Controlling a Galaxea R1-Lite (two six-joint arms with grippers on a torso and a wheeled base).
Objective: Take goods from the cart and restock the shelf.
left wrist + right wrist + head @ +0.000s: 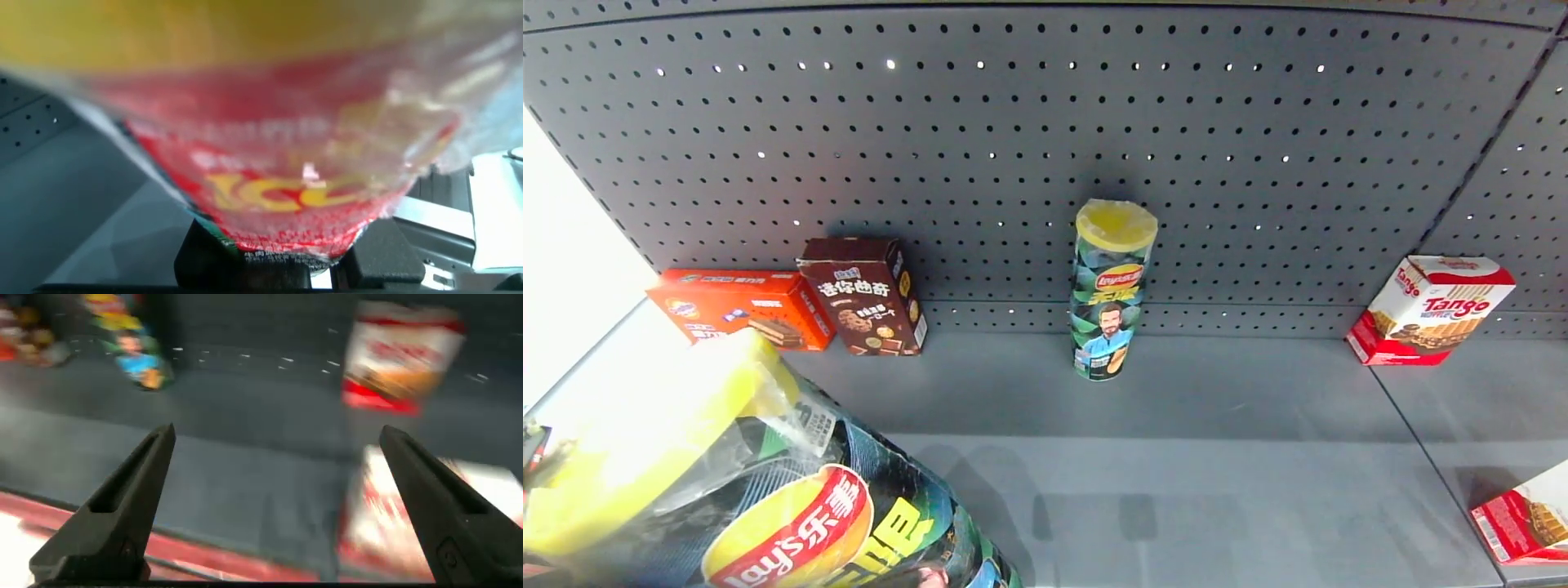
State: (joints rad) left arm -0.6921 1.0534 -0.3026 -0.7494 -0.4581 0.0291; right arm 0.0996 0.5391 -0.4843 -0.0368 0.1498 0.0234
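A large chip can (768,490) with a yellow lid and clear wrap hangs tilted at the near left, above the front of the grey shelf (1176,457). Seen close up, the same can (278,163) sits in my left gripper (294,265), which is shut on its lower end. My right gripper (278,433) hangs open over the shelf's front right with nothing between its fingers. Ahead of it stands a red-and-white wafer box (400,363), and another wafer box (392,506) lies just beside one finger.
At the back of the shelf stand an orange biscuit box (739,306), a brown cookie box (866,294), a second chip can (1111,290) and a wafer box (1429,310). Another wafer box (1523,518) lies front right. A pegboard (1045,122) closes the back.
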